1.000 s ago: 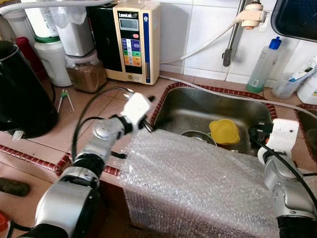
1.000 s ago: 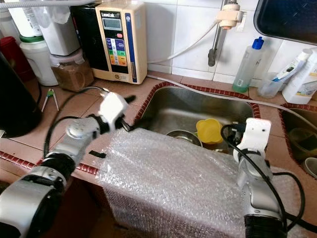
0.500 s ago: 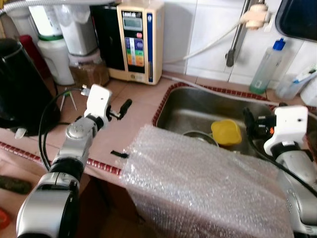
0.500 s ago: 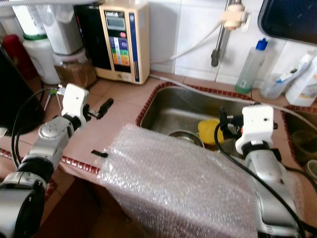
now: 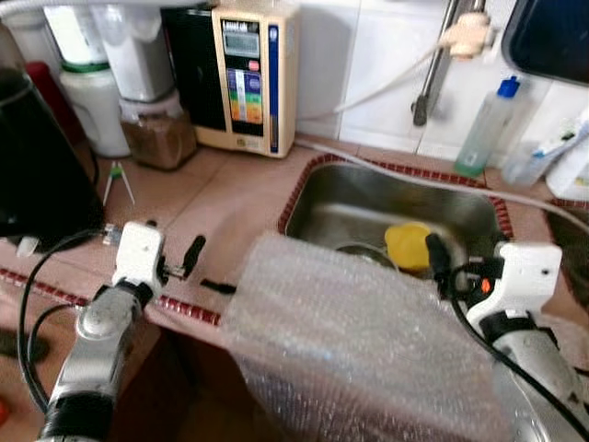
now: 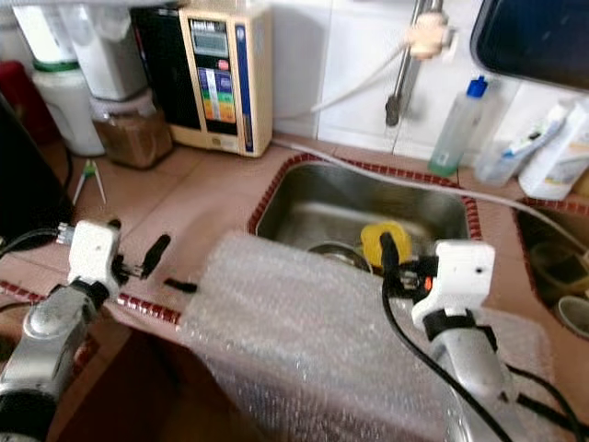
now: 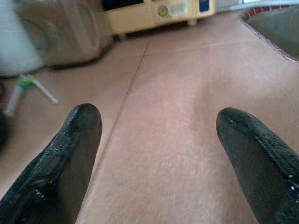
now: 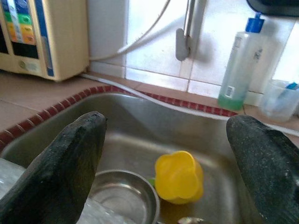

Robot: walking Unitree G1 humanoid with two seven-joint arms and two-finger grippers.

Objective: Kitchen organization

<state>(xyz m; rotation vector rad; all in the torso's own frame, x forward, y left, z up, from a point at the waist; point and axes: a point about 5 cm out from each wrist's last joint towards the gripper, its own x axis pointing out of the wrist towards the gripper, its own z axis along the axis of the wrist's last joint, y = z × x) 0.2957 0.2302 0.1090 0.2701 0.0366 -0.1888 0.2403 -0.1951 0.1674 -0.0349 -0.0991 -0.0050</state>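
A sheet of bubble wrap [image 5: 359,341] drapes over the counter's front edge and the near rim of the steel sink [image 5: 368,198]. In the sink lie a yellow cup [image 5: 408,247] and a steel bowl [image 8: 122,196], partly under the wrap. My left gripper [image 5: 175,244] hovers low over the pink counter, left of the wrap and apart from it, open with nothing between its fingers [image 7: 70,154]. Above the wrap's far right part, my right gripper [image 8: 170,123] is open and empty and faces the sink and the yellow cup.
A cream water machine [image 5: 246,78], jars [image 5: 156,138] and a black kettle [image 5: 37,175] crowd the counter's back left. A green-liquid bottle [image 5: 485,124] and the tap pipe [image 5: 433,64] stand behind the sink. A small black piece [image 5: 218,286] lies by the counter edge, and a tool [image 5: 115,180] near the kettle.
My left gripper has drawn back from the wrap's left corner by the sink rim to the counter's front left. The right gripper has shifted slightly over the wrap. The camera also moved.
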